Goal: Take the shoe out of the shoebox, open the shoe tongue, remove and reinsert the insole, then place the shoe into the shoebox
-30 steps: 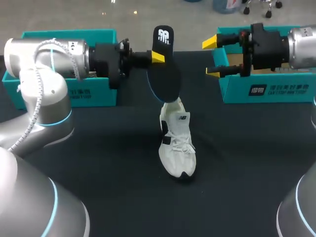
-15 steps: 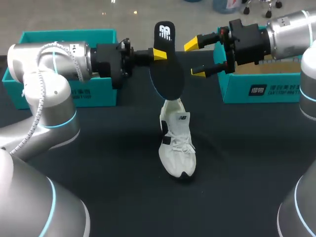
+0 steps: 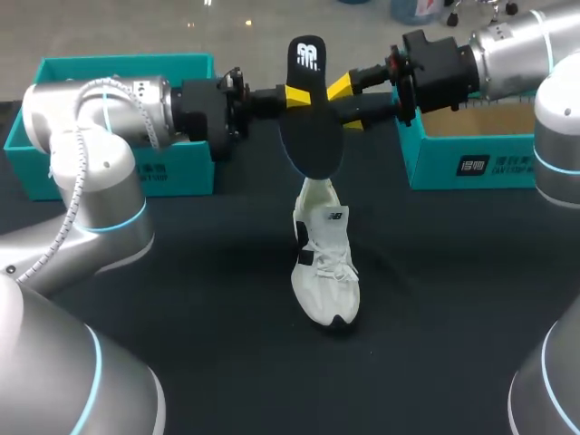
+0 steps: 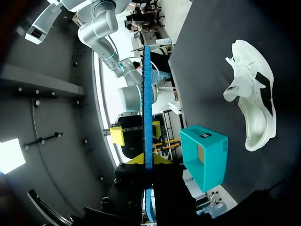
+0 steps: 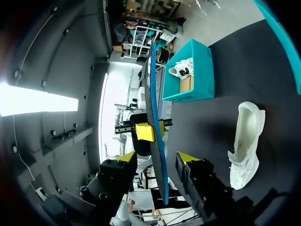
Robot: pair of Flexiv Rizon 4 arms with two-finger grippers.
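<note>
The right pincer (image 3: 345, 102) has swung in from the right above the far side of the tabletop (image 3: 181, 272). Its spread jaws now straddle the edge of the flat black foam insole (image 3: 313, 140). The left pincer (image 3: 294, 96), clamped on that insole, has carried it slightly rightward and farther.

Table (image 3: 190, 299) black, matte, fills most of my head view. Far edge runs straight across, near top. Past it I see pale glossy floor (image 3: 127, 27), few small bright light glints (image 3: 192, 24) on it.
</note>
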